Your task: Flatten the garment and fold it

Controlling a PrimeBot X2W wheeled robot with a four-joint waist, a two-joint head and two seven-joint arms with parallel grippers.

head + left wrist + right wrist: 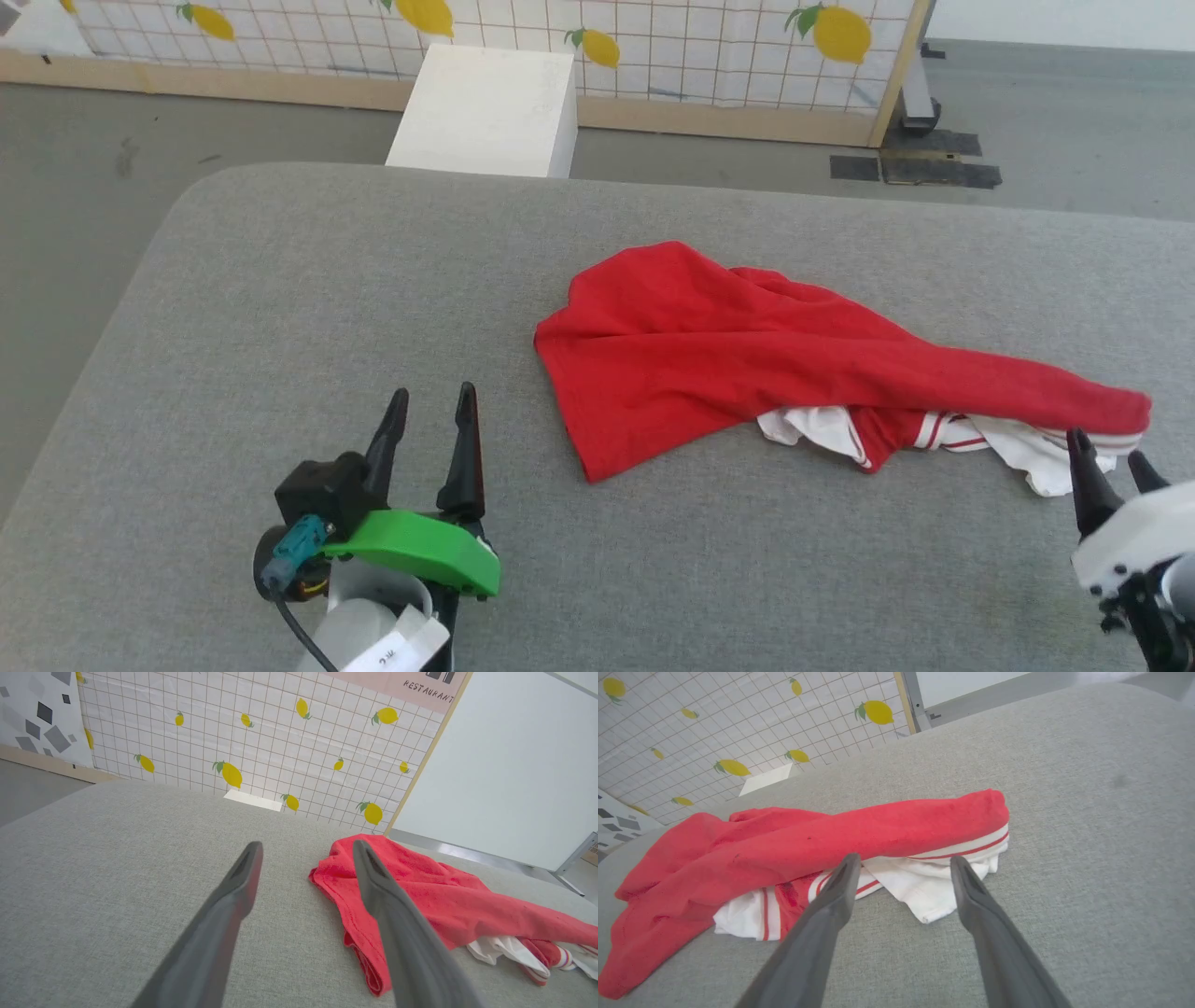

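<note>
The garment (747, 355) lies crumpled on the grey padded table (327, 308), a red body bunched over white sleeves with red-white striped trim. In the left wrist view the garment (439, 900) lies to the right beyond my fingers; in the right wrist view the garment (808, 844) lies just ahead. My left gripper (429, 409) is held open above the table, well left of the cloth, holding nothing; the left gripper (306, 851) shows spread fingers. My right gripper (1106, 457) stands open at the white sleeve's near edge; the right gripper (903, 863) has nothing between its fingers.
A white box (485, 107) stands on the floor behind the table, before a lemon-print partition (653, 47). Dark floor plates (934, 168) lie at the back right. Bare table stretches left of and in front of the cloth.
</note>
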